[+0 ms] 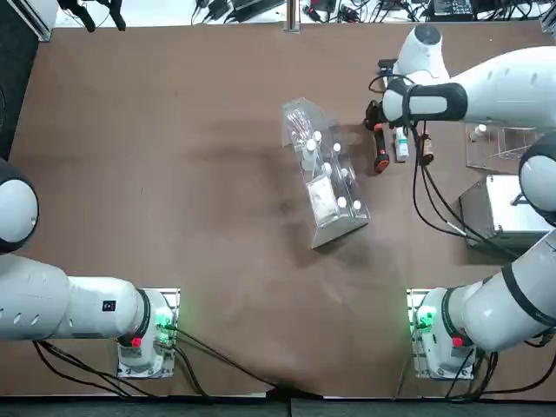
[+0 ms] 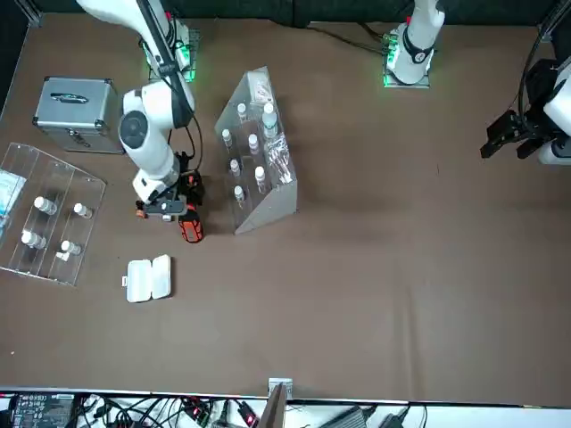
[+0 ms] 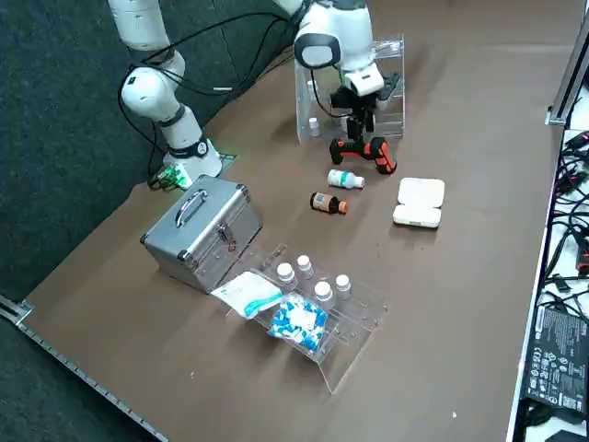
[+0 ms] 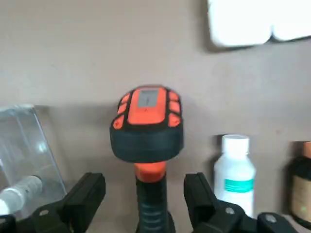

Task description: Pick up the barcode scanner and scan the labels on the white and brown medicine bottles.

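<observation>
Top: right end effector (image 1: pixel 380 139) over scanner (image 1: pixel 380 156) lying on surface beside white bottle (image 1: pixel 401 144), brown bottle (image 1: pixel 426 149); wrist: fingers (image 4: pixel 85 194) spread wide astride handle, ungripped; grasp step, next lower & clamp.

**Bystander items on the brown worktop**

A clear acrylic rack (image 1: pixel 326 178) holding small white-capped vials stands near the worktop's (image 1: pixel 174 174) centre in the top view. At about 3 o'clock from it sits a closed silver metal case (image 3: pixel 202 230). Beyond the case, a low clear tray (image 3: pixel 322 313) carries four white-capped bottles, a blue-and-white packet (image 3: pixel 296 322) and a pale pouch (image 3: pixel 247 293). A white hinged box (image 3: pixel 419 203) lies open, apart from the tray.
</observation>
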`<act>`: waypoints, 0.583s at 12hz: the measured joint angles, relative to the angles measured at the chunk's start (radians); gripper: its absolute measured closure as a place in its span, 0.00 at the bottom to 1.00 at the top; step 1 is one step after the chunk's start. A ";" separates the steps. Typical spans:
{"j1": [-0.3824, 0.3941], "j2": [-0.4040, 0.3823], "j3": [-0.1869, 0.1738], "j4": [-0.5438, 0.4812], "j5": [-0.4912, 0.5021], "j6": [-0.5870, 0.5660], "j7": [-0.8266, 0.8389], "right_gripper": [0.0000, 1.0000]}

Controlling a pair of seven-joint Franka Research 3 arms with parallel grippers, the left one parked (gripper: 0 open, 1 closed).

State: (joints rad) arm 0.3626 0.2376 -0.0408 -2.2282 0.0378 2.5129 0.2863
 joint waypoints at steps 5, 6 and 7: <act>-0.061 -0.103 -0.013 0.104 0.000 -0.225 -0.082 0.00; -0.084 -0.115 -0.014 0.140 0.000 -0.288 -0.117 0.00; -0.107 -0.126 -0.015 0.178 0.000 -0.347 -0.153 0.00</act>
State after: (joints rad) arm 0.2557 0.1120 -0.0560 -2.0505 0.0377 2.1656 0.1331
